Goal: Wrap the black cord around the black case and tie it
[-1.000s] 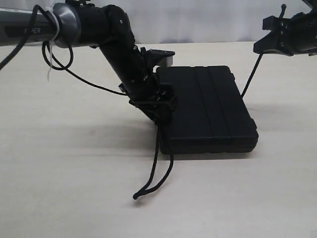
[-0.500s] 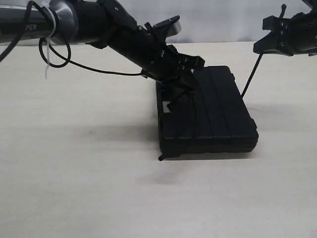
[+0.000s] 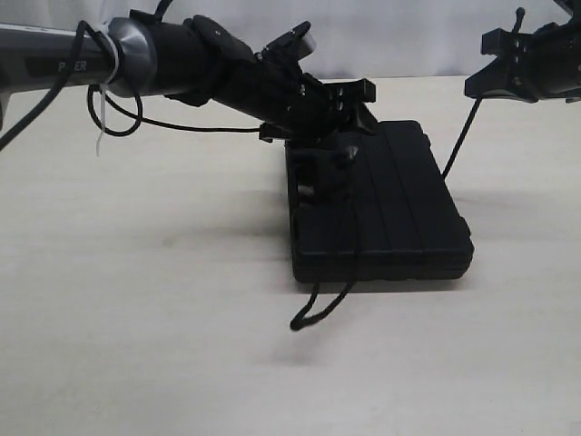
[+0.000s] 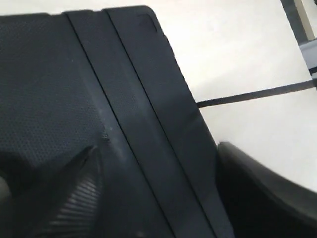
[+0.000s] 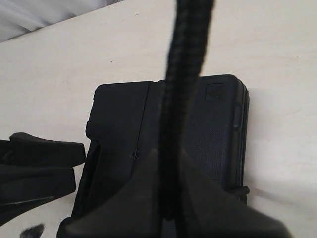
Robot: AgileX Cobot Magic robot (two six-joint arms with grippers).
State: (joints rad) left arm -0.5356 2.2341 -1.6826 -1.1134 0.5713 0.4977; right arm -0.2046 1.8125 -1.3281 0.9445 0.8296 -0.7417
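Note:
The black case (image 3: 408, 209) lies flat on the pale table. My left gripper (image 3: 345, 127) hovers open just over the case's far left part, nothing between its fingers (image 4: 74, 198). From there the black cord (image 3: 320, 312) runs across the lid, drops over the near edge and ends in a loop just above the table. Up at the right, my right gripper (image 3: 508, 64) is shut on the cord's other end, which stretches taut down to the case's right side (image 3: 458, 145). In the right wrist view the cord (image 5: 190, 49) rises from between the closed fingers above the case (image 5: 213, 129).
The left arm's glossy cables with a white zip tie (image 3: 100, 136) hang at the far left. The pale table (image 3: 136, 318) spreads around the case on every side. A white wall (image 3: 408, 36) backs the table.
My left gripper swung from the case's left edge up over its lid, carrying the cord, then opened. The cord's loop was pulled off the table and now hangs over the near edge, further right.

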